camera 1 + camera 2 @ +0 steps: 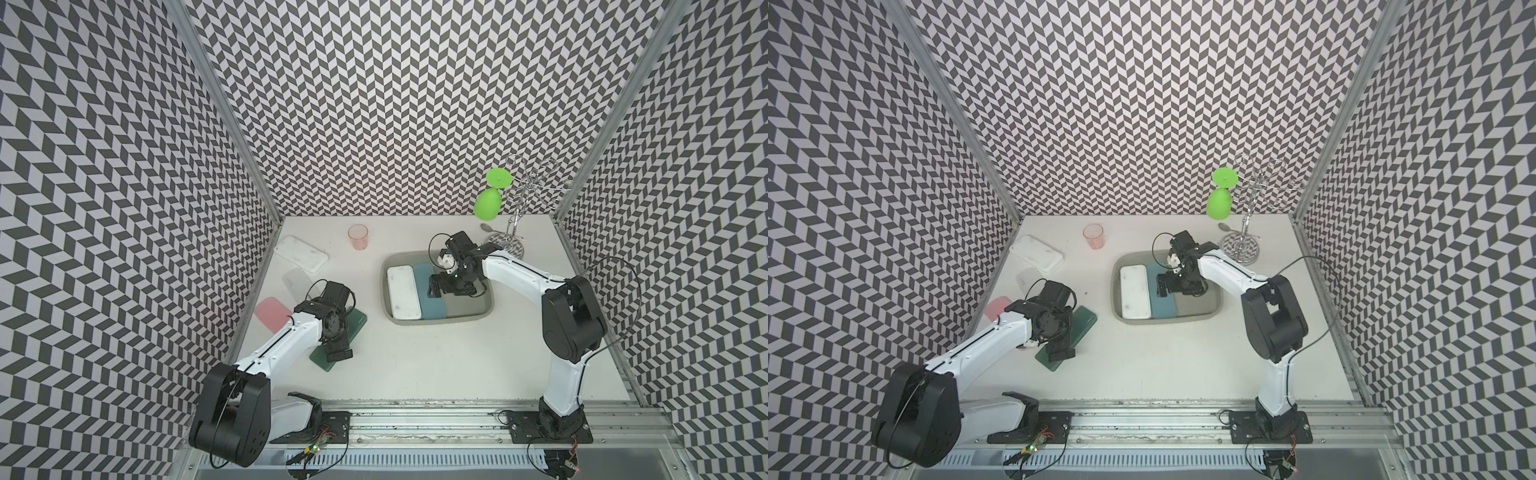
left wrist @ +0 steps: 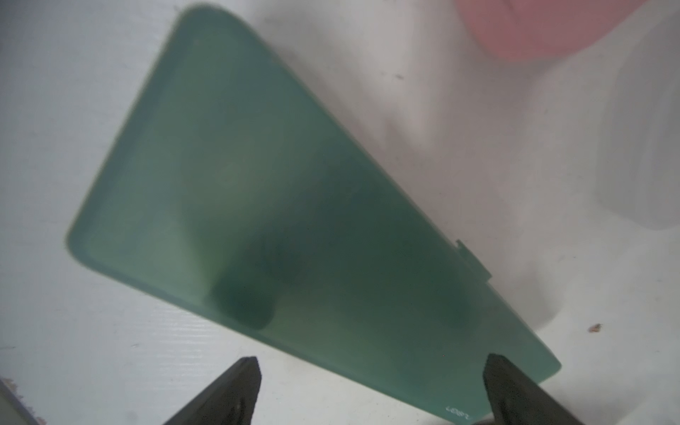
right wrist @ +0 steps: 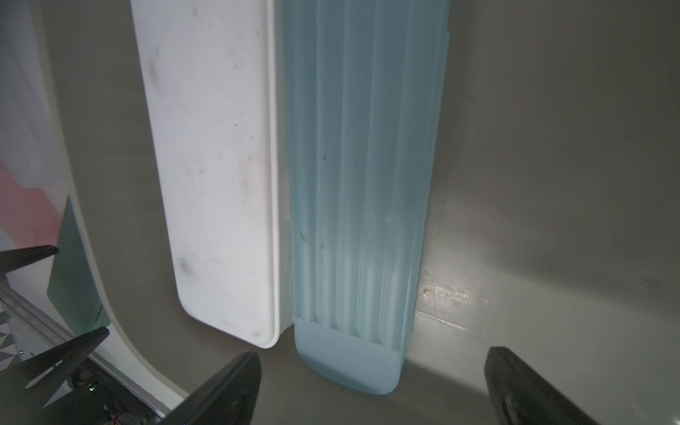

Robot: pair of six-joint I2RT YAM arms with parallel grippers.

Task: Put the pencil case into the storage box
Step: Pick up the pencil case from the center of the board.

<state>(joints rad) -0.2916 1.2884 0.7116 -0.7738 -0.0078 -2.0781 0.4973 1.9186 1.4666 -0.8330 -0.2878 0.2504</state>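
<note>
While two cases already lie in the box, the work left to do sits on the left of the table. Farthest left, a pink pencil case (image 1: 272,313) lies flat, partly behind the left arm. Just beside it lies the green pencil case (image 1: 356,326), on the table and well apart from the box. The left gripper (image 2: 371,397) hangs over the middle of the case, jaws spread wide and gripping nothing.

Further right, the storage box (image 1: 465,308) holds a white pencil case (image 1: 403,297) and a blue pencil case (image 1: 432,309) side by side, with bare floor on the right. The right gripper (image 3: 371,390) hovers low over the blue one, also wide open and empty.

I judge the green case to be smooth and flat. A pinch at one end, set askew, could let it slip or swing and catch the rim. The right arm inside the box also blocks the free slot, so the arms could collide.

In both top views the left arm covers the green case's middle. The left wrist view is blurred, so I cannot tell whether the fingertips touch the case. A pale sheet behind the pink case is too faint to name.
</note>
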